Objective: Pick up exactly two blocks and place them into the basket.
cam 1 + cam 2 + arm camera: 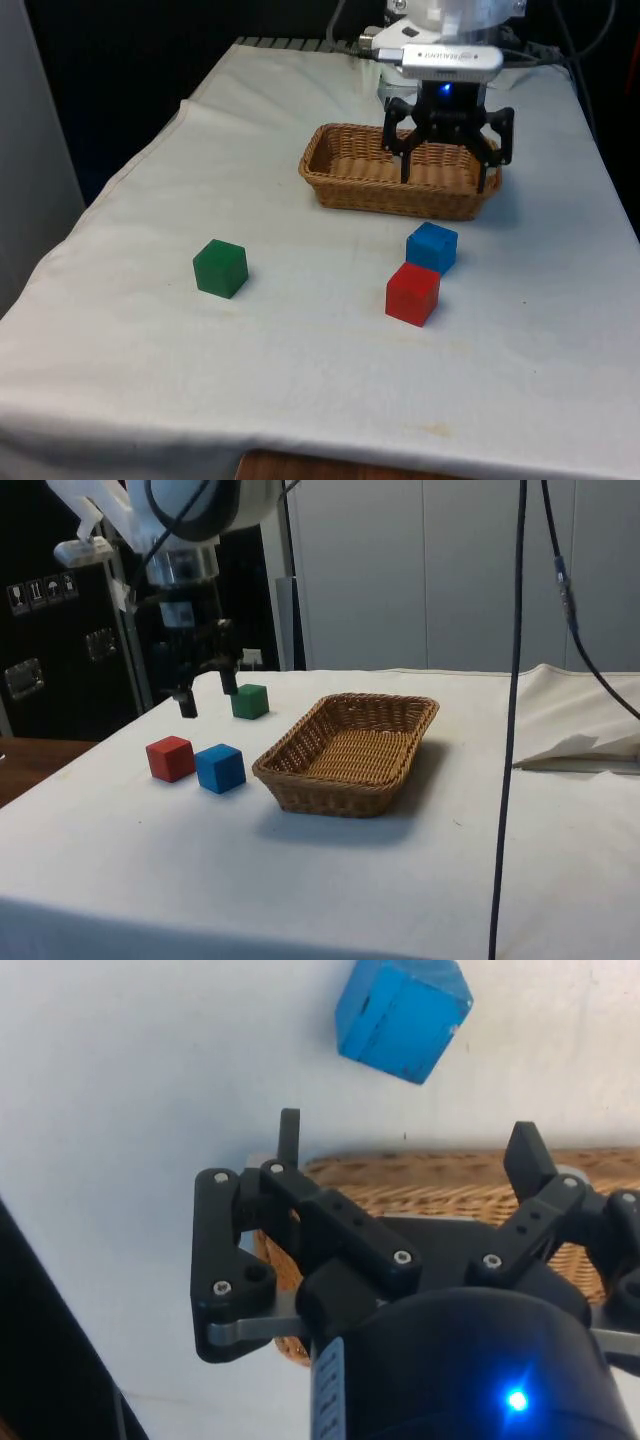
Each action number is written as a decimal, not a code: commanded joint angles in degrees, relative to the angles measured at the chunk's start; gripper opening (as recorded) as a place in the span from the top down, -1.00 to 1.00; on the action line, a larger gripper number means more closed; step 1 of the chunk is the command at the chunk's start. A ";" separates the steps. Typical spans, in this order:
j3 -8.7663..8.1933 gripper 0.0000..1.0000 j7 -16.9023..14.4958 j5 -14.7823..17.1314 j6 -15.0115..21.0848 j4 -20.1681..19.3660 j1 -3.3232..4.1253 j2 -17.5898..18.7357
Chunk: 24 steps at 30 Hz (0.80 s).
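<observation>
A brown wicker basket [340, 180] [350, 750] [420, 1175] lies on the white cloth with nothing in it. Just in front of it sit a blue block [432, 247] [220, 768] [403, 1010] and a red block [413, 293] [170, 758], close together. A green block [220, 268] [249, 701] stands alone towards the front view's left. My gripper [445, 170] [208, 693] [407, 1140] hangs open and empty well above the table, over the blue block.
A black cable [510, 680] hangs down in front of the side camera. The cloth bunches into a fold [580, 750] beyond the basket in the side view. The table's edge [120, 180] runs along the front view's left.
</observation>
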 commanded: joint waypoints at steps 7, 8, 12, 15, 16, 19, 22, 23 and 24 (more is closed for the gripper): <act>0.23 -1.00 -0.80 1.83 3.04 -0.63 -0.69 2.23; -0.17 -1.00 -0.40 1.20 2.29 -0.46 -0.34 2.12; 0.40 -1.00 -1.03 3.09 5.04 -0.74 -0.80 3.72; -0.11 -1.00 -0.74 3.27 5.44 -0.69 -0.40 4.41; 0.52 -1.00 -1.32 4.35 6.36 -0.52 -0.86 4.87; 0.57 -1.00 -1.49 5.33 7.28 -0.34 -0.92 5.79; -0.06 -1.00 -1.15 5.39 7.51 -0.40 -0.40 6.19; 0.63 -1.00 -1.78 6.82 8.31 0.23 -0.97 7.22; 0.69 -1.00 -1.89 7.22 8.54 0.40 -0.97 7.62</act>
